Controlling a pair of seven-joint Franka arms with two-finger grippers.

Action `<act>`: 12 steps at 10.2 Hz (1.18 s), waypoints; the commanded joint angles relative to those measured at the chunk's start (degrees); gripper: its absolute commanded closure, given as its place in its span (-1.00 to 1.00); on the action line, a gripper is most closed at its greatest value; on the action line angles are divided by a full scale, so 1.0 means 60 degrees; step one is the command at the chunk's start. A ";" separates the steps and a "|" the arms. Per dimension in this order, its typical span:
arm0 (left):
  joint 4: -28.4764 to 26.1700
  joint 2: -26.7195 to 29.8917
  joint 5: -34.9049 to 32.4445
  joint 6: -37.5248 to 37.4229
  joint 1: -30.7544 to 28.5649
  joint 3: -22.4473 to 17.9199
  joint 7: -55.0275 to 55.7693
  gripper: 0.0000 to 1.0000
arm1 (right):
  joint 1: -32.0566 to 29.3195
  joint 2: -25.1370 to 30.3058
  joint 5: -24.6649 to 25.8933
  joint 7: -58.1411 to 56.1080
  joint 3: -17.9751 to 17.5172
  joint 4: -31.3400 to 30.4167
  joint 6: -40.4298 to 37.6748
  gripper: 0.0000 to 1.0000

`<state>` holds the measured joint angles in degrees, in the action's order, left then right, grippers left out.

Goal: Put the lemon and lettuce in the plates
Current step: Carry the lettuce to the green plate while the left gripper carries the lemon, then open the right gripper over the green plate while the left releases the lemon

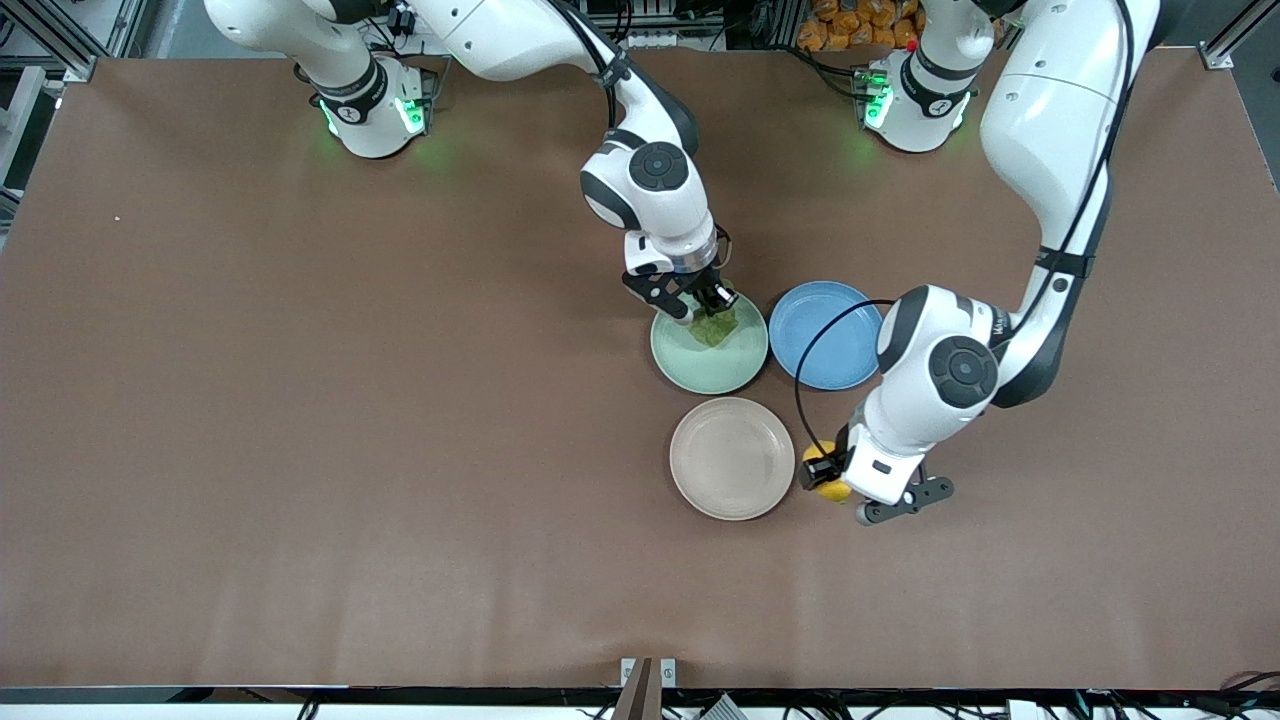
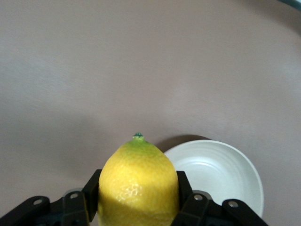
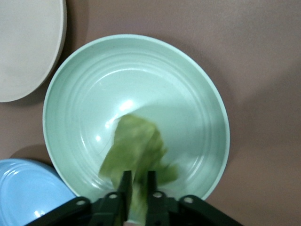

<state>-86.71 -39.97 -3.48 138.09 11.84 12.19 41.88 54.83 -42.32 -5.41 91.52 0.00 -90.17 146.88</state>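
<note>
My right gripper (image 1: 712, 303) hangs over the pale mint green plate (image 1: 680, 362), opening to let go of the dark green lettuce (image 1: 716, 329), which drops toward the plate. In the right wrist view the lettuce (image 3: 136, 148) comes free between the parting fingers over the mint plate (image 3: 75, 80). My left gripper (image 1: 826, 474) is shut on the yellow lemon (image 1: 832, 488), over the table just beside the beige-white plate (image 1: 732, 458). In the left wrist view the lemon (image 2: 138, 181) fills the gripper (image 2: 138, 200), with the beige-white plate (image 2: 225, 174) past it.
A blue plate (image 1: 825, 335) sits beside the mint plate toward the left arm's end, and shows in the right wrist view (image 3: 23, 188). The beige-white plate (image 3: 26, 47) lies nearer the front camera than both. Brown table (image 1: 300, 400) surrounds them.
</note>
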 commanded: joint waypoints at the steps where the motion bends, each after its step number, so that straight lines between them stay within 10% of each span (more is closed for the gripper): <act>1: 0.0273 -0.0544 0.0155 0.0828 0.0705 -0.0112 0.0738 1.00 | -0.0099 -0.0169 0.0475 0.0231 0.0058 0.0380 -0.0061 -0.48; 5: 0.0258 -0.1190 0.0096 0.1828 0.1249 -0.0200 0.1121 1.00 | -0.0464 0.1145 0.0418 -0.1169 0.0556 0.0643 -0.2031 -0.85; 6: 0.0244 -0.1191 0.0125 0.1828 0.1250 -0.0200 0.1136 -0.40 | -0.0684 0.1759 0.0360 -0.1799 0.0541 0.0629 -0.2778 -0.85; 7: 0.0243 -0.1162 0.0009 0.1843 0.1293 -0.0214 0.1121 -0.99 | -0.0932 0.2331 0.0330 -0.2356 0.0527 0.0629 -0.3511 -0.85; 12: 0.0170 -0.0417 -0.0197 0.1246 0.0987 -0.0959 0.1019 -1.00 | -0.2309 0.4677 0.0344 -0.5958 0.0701 0.1461 -0.7568 -0.87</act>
<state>-84.93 -45.57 -3.54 148.36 18.33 8.56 47.55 43.51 -17.48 -3.29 61.61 4.16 -82.48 106.54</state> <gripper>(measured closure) 0.000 0.066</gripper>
